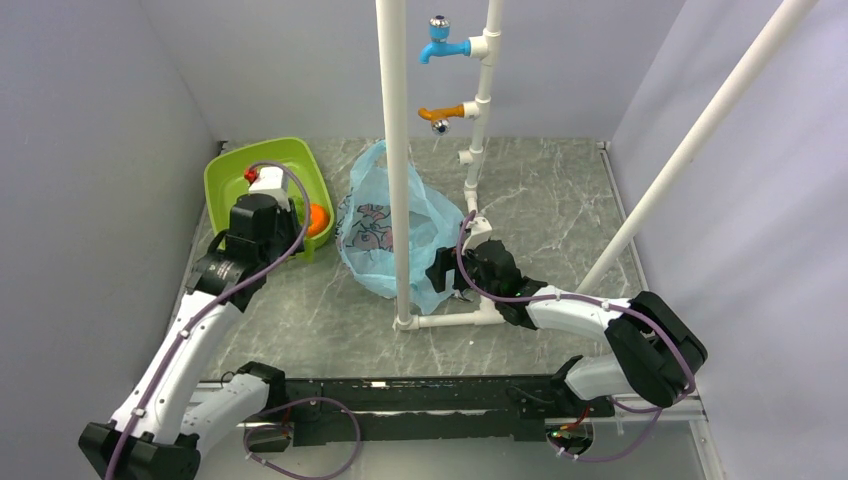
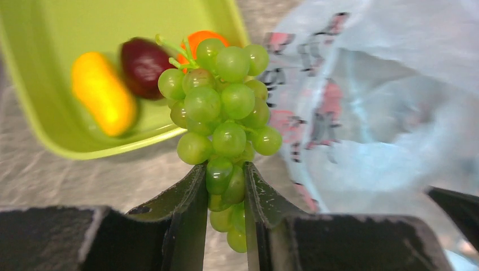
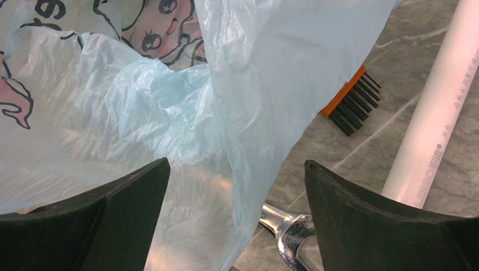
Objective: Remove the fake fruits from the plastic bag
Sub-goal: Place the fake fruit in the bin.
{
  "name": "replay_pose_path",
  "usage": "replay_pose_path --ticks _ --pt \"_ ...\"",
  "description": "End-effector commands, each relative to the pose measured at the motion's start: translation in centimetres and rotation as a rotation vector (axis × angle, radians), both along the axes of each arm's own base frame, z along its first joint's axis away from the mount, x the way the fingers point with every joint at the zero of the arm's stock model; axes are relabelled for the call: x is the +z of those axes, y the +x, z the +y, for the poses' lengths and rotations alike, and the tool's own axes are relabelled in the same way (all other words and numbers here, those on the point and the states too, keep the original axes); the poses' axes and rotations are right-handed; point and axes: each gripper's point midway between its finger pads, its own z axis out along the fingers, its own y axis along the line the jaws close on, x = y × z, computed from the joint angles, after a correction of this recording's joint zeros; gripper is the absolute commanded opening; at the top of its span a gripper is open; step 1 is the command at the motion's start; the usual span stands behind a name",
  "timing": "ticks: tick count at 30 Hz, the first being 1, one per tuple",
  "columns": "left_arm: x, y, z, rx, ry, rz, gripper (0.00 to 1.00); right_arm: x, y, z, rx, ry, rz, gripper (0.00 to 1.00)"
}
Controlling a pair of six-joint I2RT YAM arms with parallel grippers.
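Our left gripper [image 2: 225, 170] pinches green plastic grape bunch [image 2: 223, 107] by lime-green tray [image 2: 56, 22], likely for dropping; right gripper [image 3: 235, 165] spread astride crinkly pale-blue bag [image 3: 141, 107].

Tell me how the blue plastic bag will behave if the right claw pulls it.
Probably floppy: the plastic bag lies crumpled in loose folds. Likely very light, being thin and translucent. It may bunch up, not slide whole.

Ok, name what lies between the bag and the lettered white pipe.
An orange-and-black brush on the tabletop, seen in the right wrist view.
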Motion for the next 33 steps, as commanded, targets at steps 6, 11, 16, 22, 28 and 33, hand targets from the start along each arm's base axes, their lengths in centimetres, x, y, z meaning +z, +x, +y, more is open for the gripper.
replay_pose_path --ticks 6,11,16,22,28,33 --pt "-4.7 0.7 5.9 0.266 0.208 0.037 0.0 1.8 1.0 0.9 -0.001 0.053 -0.046 0.92" --pt "-5.2 3.2 6.2 0.292 0.078 0.038 0.0 1.7 1.0 1.1 0.007 0.053 -0.044 0.92" --pt "-4.7 6.7 7.3 0.317 -0.084 0.052 0.0 1.7 1.0 1.1 0.009 0.053 -0.043 0.92" --pt "-5.9 11.7 8.9 0.321 -0.374 0.117 0.0 1.9 0.8 1.3 0.019 0.064 -0.041 0.92" --pt "-6.6 18.0 9.6 0.247 -0.429 0.125 0.0 2.0 0.6 1.5 0.03 0.075 -0.039 0.92" --pt "-7.8 22.4 10.2 0.253 -0.453 0.142 0.02 2.0 0.5 1.6 0.035 0.078 -0.035 0.92"
